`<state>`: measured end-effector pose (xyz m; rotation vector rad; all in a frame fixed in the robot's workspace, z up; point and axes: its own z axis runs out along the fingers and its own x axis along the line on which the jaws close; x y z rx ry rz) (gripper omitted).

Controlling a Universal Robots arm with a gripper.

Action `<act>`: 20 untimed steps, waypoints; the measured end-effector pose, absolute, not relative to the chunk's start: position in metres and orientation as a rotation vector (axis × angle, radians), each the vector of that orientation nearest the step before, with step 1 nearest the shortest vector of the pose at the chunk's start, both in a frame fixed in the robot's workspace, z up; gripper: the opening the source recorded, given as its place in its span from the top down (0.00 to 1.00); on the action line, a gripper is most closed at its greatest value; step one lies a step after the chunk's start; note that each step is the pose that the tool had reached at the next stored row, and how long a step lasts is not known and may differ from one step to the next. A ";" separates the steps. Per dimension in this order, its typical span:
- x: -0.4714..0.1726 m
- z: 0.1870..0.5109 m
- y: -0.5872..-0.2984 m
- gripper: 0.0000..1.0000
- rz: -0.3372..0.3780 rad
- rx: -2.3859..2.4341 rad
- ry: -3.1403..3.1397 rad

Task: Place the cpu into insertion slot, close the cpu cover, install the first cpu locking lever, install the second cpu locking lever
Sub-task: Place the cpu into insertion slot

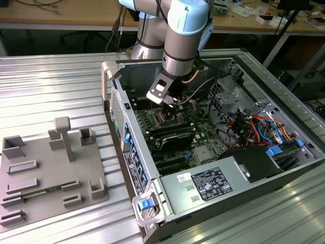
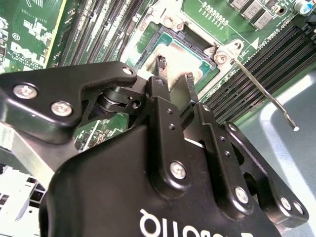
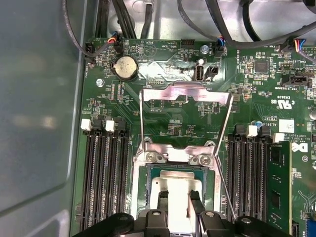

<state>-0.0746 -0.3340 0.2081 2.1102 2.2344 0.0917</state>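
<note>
**Claw [image 2: 175,69] hovers over the seated cpu [image 3: 175,185]**

Claw right up close in the second wrist view: black body in the foreground, two slim fingers [image 2: 161,66] reaching down at the insertion slot [image 2: 170,37]. They stand apart with a clear gap between them and nothing pinched. Directly under the tips lies the cpu, silver top up, flat inside the insertion slot. By the look of it the chip is home, though I cannot tell whether the tips touch it. The gap looks narrower than the chip, so the tips sit over its top, not astride its edges.

The cpu cover [image 3: 187,91] stands open on its hinge at the slot's edge, and that leaves the slot bare for the claw to come straight down. One thin locking lever [image 2: 261,89] juts free beside the slot, unlatched, so nothing clamps the cover. Long black memory slots [image 3: 106,177] flank the slot on both sides. In the exterior view the arm [image 1: 180,46] plunges into the open computer case [image 1: 133,147], wrist upright above the slot.
</note>
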 end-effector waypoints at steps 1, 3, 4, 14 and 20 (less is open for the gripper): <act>-0.075 0.208 -0.334 0.69 0.093 2.111 2.235; -0.075 0.208 -0.334 0.69 0.096 2.112 2.236; -0.075 0.208 -0.334 0.69 0.097 2.112 2.237; -0.075 0.213 -0.334 0.69 0.099 2.113 2.238; -0.075 0.224 -0.334 0.71 0.099 2.113 2.238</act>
